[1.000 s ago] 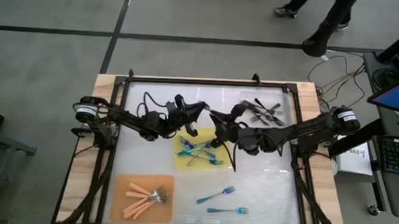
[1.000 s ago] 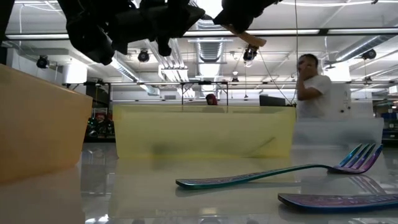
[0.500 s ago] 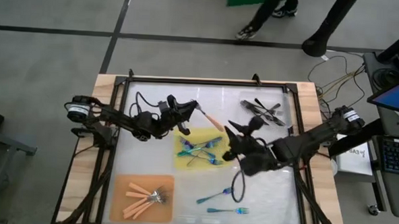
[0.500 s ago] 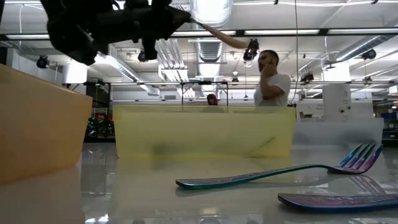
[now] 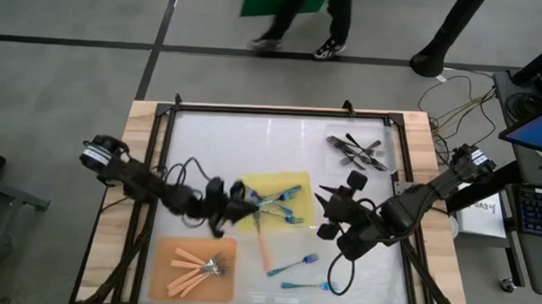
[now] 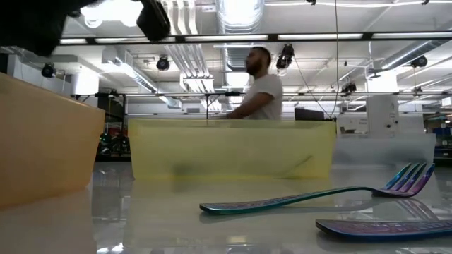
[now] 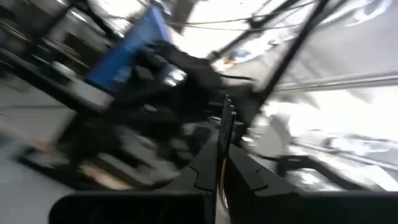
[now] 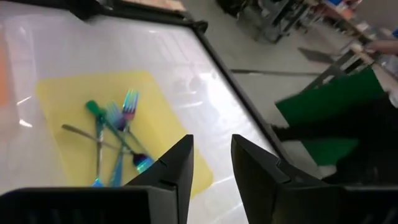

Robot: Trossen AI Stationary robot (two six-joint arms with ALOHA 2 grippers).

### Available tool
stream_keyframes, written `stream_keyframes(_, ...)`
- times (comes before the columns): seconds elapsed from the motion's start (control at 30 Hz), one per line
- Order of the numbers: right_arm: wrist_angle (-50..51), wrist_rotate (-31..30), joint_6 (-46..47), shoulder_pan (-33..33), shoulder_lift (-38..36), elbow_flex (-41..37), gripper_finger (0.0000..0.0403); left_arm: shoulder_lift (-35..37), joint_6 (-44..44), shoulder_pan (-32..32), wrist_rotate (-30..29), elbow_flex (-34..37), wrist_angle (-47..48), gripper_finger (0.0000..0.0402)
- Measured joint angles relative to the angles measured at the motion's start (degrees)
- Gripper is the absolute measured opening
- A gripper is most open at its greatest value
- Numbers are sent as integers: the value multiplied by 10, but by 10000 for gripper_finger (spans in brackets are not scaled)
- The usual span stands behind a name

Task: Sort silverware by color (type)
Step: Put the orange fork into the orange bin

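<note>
Carried fork: an orange-handled fork (image 5: 263, 244) hangs from the left gripper (image 5: 250, 212), just below the centre of the high view, its handle pointing down the frame over bare table between the yellow mat (image 5: 298, 211) and the orange mat (image 5: 166, 251).
Left gripper: clamped shut on that fork; the left wrist view shows the fingers pressed together on a thin strip of metal (image 7: 222, 140).
Right gripper: the right gripper (image 5: 327, 216) hovers at the right edge of the yellow mat with its fingers parted and nothing between them, as the right wrist view confirms.
Other silverware: orange-handled forks (image 5: 196, 263) lie on the orange mat at lower left; blue-teal forks (image 5: 273, 203) lie on the yellow mat; two more blue-teal forks (image 5: 295, 263) lie loose at lower centre; dark forks (image 5: 355, 151) lie at upper right.
Risk, slip: the grip looks to be near one end of the fork, so the long free end may swing or drop short of the orange mat.
Risk, clash: both grippers sit close by the yellow mat, so a careless move could knock the arms together or scatter the teal pile.
Hard to make out: the left wrist view is smeared, so exactly where the fingers pinch the fork is unclear; the low view shows neither gripper tip.
</note>
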State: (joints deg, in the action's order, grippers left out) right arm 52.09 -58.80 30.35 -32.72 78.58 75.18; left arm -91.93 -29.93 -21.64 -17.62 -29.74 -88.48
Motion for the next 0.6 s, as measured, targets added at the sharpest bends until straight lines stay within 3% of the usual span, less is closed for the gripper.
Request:
stream_keyframes(0.27,3,38,27,-1,10,-6,97,22,-18,-146,-82,-28,58,0)
stream_keyframes(0.43,1,39,28,0,19,-6,93,59,-67,-207,-157,-26,199,0)
stream_keyframes(0.6,-1,39,29,0,27,-6,86,137,-89,-214,-222,-24,397,0)
